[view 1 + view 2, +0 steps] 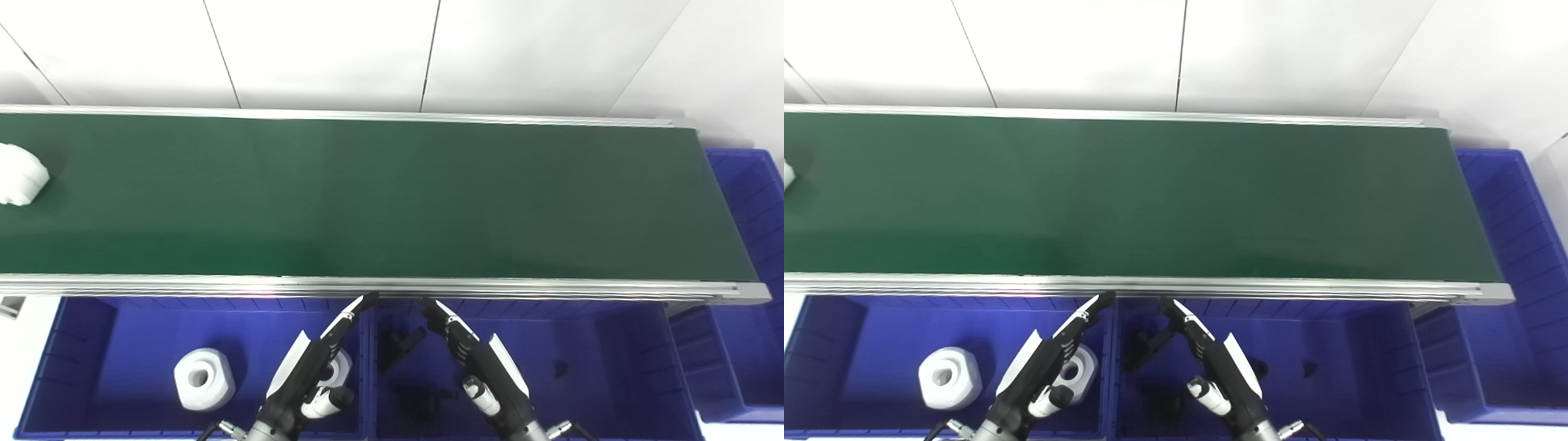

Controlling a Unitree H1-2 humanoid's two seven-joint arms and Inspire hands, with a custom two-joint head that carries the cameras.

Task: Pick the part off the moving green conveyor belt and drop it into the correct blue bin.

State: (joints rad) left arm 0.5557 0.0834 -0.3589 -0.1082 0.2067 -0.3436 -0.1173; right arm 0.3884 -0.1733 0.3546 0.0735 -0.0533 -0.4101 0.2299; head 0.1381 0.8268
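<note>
A long green conveyor belt (pixel 367 196) runs across the room, and I use it as my marker. A white part (pixel 19 174) sits on the belt at its far left end, well apart from both hands. Just below the belt's near rail, the left hand (pixel 312 367) and the right hand (pixel 478 361) hang side by side with fingers stretched out and apart, holding nothing. Below the belt on the left is a blue bin (pixel 79 367) with a white ring-shaped part (pixel 204 378) in it, and another white one (pixel 338 367) is half hidden behind the left hand. Next to it, under the belt's middle, a second blue bin (pixel 612 367) holds small black parts (pixel 401 346). A third blue bin (pixel 750 202) stands past the belt's right end. I think this is the waiting step. Next, a hand likely has to reach over the rail and close on the white part when it rides near, then drop it with the other white ones.
</note>
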